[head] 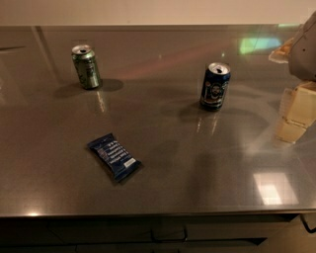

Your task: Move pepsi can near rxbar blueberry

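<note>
The pepsi can (215,86), dark blue with a silver top, stands upright on the grey table (197,173) right of the middle. The rxbar blueberry (114,157), a flat dark blue wrapper with white text, lies at the front left, well apart from the can. My gripper (296,116), pale cream, hangs at the right edge of the view, to the right of the pepsi can and apart from it. It holds nothing that I can see.
A green can (86,66) stands upright at the back left. The table's front edge runs along the bottom of the view, with dark drawers (168,234) below. A pale wall (148,11) borders the far edge.
</note>
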`<state>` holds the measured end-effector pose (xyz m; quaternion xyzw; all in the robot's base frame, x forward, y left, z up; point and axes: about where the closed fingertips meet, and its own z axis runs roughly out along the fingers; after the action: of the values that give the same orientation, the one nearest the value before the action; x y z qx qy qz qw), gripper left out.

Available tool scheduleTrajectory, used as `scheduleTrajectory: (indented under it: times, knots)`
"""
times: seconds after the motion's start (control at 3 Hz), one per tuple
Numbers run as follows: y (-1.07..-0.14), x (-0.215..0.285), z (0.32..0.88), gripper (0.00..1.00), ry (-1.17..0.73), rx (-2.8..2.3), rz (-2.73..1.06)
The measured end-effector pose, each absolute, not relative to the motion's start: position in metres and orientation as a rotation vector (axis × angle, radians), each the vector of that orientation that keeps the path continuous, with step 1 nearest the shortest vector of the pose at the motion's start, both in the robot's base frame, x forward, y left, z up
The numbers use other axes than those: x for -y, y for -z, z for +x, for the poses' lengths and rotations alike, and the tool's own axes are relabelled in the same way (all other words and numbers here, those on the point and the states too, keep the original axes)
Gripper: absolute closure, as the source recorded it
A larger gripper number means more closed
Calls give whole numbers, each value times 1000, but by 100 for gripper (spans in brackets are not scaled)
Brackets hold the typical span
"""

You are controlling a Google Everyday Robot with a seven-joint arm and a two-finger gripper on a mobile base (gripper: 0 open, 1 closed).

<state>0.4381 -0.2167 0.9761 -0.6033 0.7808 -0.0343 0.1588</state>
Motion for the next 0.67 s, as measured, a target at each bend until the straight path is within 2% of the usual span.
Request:
scheduleTrajectory:
  times: [0.67]
  knots:
    - [-975,217,454,0,64,-2222,-1697]
